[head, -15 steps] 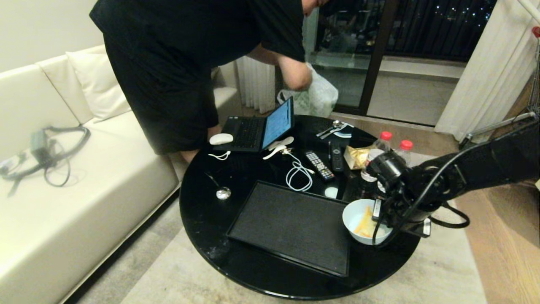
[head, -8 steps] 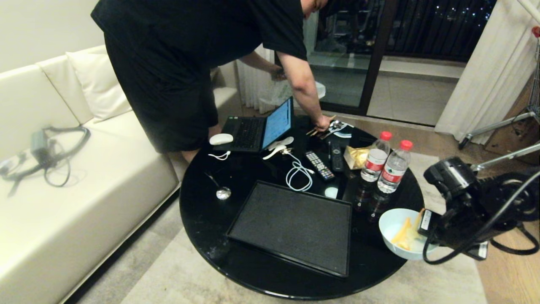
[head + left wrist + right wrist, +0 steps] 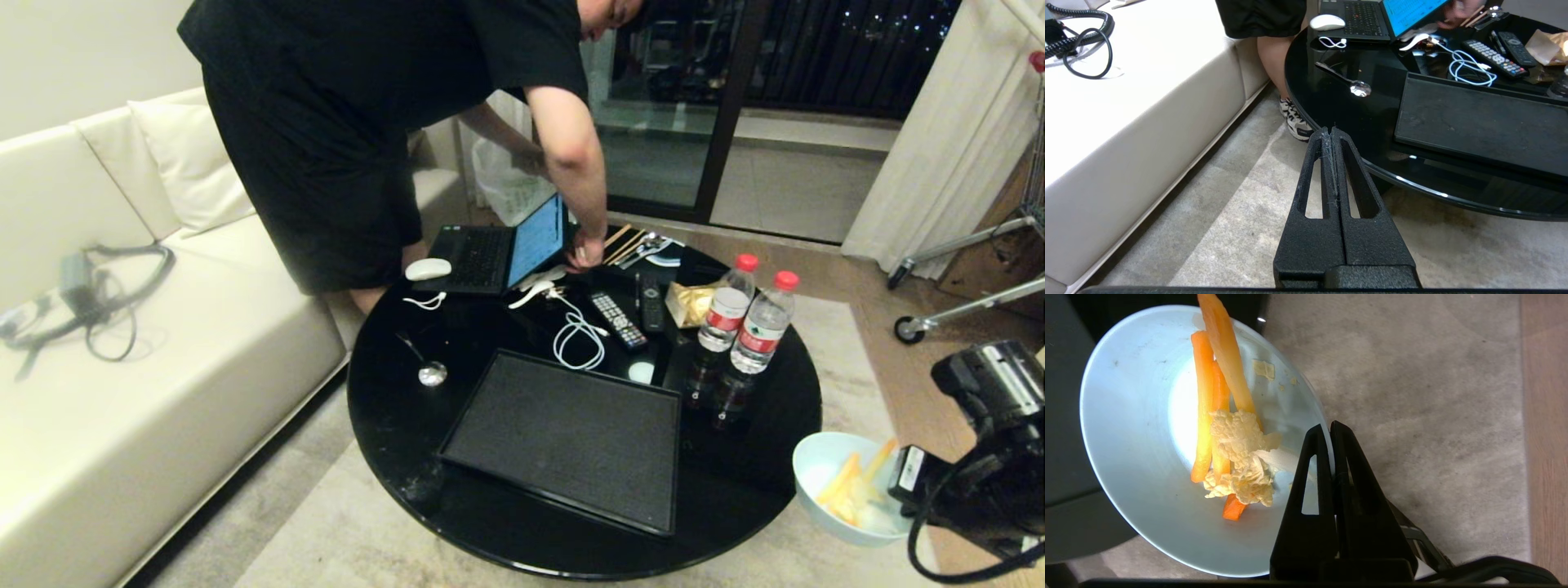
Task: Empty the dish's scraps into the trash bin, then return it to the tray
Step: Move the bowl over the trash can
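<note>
1. Our right gripper (image 3: 1330, 430) is clamped on the rim of the dish (image 3: 816, 469), holding it in the air just off the round table (image 3: 392, 425), scraps (image 3: 1224, 428) inside.
2. Our left gripper (image 3: 1330, 132), fingers together, hangs beside that table.
3. The tray (image 3: 563, 437) lies on the table, nearer than the laptop (image 3: 498, 253), where a person's hand (image 3: 586, 251) reaches.

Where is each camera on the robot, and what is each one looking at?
Head view: from high on the robot, down at the round black table and tray; its right arm shows, carrying the dish.
Left wrist view: behind the shut left end effector, low beside the table; it looks across carpet to the tray.
Right wrist view: behind the right end effector, clamped on the dish rim, over the scraps.
Shared: head and left wrist both see the tray; head and right wrist, the dish.
</note>
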Motion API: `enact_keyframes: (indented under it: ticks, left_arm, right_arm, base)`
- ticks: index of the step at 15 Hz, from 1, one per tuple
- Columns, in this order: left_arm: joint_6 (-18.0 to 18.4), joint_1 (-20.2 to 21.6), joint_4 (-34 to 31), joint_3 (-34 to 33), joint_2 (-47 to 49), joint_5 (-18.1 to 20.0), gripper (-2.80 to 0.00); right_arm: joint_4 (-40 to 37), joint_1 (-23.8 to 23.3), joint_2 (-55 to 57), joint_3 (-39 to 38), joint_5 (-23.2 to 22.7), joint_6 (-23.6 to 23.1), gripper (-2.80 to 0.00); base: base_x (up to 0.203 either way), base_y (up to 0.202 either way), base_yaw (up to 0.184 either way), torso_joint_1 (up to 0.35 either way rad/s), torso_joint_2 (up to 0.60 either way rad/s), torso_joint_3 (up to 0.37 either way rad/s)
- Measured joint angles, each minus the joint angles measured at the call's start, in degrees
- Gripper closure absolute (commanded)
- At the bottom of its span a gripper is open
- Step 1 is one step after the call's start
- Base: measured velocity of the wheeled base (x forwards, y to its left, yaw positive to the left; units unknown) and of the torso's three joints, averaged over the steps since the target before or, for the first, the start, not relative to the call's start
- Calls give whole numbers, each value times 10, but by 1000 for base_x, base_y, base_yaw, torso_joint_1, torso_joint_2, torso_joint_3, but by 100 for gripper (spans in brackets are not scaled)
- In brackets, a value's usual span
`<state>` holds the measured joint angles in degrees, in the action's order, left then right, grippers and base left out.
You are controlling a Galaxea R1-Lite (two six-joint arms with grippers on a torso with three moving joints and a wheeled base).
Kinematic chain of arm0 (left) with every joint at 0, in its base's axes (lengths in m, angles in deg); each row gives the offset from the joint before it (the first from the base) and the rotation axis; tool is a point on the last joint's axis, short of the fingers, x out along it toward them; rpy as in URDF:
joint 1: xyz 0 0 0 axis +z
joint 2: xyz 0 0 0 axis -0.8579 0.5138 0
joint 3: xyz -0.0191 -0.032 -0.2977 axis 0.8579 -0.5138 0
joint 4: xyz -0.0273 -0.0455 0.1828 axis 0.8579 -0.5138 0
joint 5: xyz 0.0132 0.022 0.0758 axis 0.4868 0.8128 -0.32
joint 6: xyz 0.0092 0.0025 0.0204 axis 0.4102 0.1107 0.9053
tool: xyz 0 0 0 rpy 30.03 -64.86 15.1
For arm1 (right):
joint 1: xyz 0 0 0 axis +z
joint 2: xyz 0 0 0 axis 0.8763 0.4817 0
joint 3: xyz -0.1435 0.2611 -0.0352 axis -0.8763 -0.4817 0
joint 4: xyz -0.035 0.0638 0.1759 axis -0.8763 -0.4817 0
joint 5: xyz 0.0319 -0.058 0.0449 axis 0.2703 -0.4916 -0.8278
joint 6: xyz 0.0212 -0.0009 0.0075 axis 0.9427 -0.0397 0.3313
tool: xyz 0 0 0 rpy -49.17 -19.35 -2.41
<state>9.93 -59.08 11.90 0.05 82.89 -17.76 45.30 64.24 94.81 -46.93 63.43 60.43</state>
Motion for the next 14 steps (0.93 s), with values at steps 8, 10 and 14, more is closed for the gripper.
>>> enact_keyframes:
  ticks: [8, 10, 14]
  left_arm:
    - [0, 0, 0, 0, 0, 0, 0]
    - [0, 0, 0, 0, 0, 0, 0]
    - [0, 0, 0, 0, 0, 0, 0]
  right_arm:
    - [36, -27, -107, -126, -10, -24, 0]
    - [35, -28, -123, -134, -10, -33, 0]
    - [35, -28, -158, -169, -11, -44, 0]
  base:
    - [0, 0, 0, 0, 0, 0]
    - [0, 0, 0, 0, 0, 0]
    - [0, 0, 0, 0, 0, 0]
